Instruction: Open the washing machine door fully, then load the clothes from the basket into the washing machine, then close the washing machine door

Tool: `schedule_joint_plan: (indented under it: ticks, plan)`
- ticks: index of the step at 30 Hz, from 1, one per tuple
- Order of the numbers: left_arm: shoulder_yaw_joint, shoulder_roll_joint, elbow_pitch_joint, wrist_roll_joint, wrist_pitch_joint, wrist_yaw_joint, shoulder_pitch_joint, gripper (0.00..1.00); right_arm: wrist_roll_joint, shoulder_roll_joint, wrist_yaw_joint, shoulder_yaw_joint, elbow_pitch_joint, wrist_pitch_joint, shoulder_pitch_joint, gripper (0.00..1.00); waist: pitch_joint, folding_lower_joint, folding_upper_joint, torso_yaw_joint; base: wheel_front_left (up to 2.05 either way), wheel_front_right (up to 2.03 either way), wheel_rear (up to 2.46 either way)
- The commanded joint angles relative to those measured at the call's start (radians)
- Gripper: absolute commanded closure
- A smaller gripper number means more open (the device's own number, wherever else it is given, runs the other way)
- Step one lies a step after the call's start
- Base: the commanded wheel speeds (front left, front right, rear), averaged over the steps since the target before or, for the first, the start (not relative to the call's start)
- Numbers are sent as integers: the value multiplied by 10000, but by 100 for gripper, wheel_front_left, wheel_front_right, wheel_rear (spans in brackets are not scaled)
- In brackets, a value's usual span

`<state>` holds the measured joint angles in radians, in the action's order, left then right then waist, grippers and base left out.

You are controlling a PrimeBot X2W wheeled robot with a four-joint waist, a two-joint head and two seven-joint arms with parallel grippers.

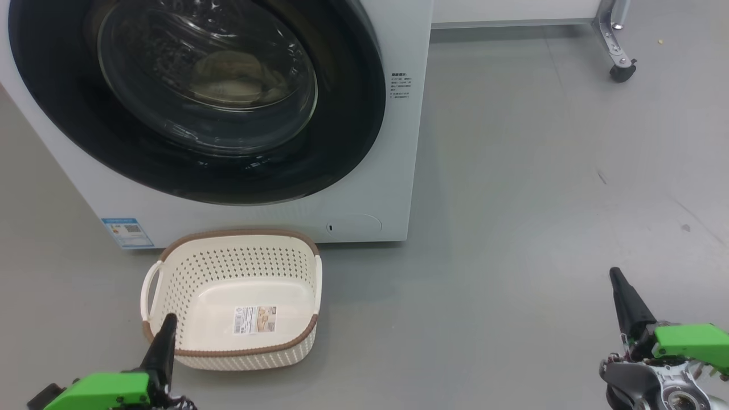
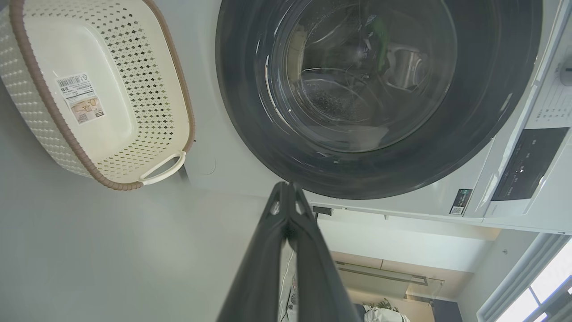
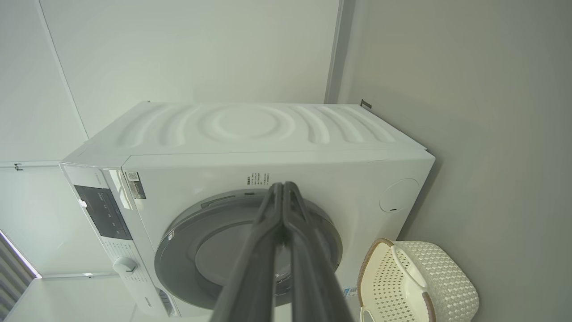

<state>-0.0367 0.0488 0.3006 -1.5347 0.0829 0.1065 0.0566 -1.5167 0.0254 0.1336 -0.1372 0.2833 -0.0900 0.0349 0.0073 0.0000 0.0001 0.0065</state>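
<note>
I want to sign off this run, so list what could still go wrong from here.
1. The washing machine door looks shut, but whether its latch caught cannot be seen; it might spring open.
2. Pale clothes sit just inside it; a fold may be pinched at the door's edge.
3. The shut left gripper hangs near the rim of the empty basket; a forward move could knock it.

Closed right hand (image 3: 283,187) faces the washing machine (image 3: 250,129)
</note>
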Motion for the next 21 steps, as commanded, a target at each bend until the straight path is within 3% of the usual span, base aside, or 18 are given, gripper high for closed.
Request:
schedule_joint_plan:
  ticks: [1,6,21]
  plan:
    - [-532,76,-449,-358,129,167,479,100,-422,235,-27,214,-375,-160,638,100,-15,0,-1,-22,0,0,0]
    - [-711,63,-554,-789,255,242,509,100,-920,248,-29,234,-385,-232,731,100,-42,0,-1,-65,0,0,0]
    - [-724,54,-554,-777,266,242,511,100,-920,248,-29,234,-385,-232,731,100,-42,0,-1,-65,0,0,0]
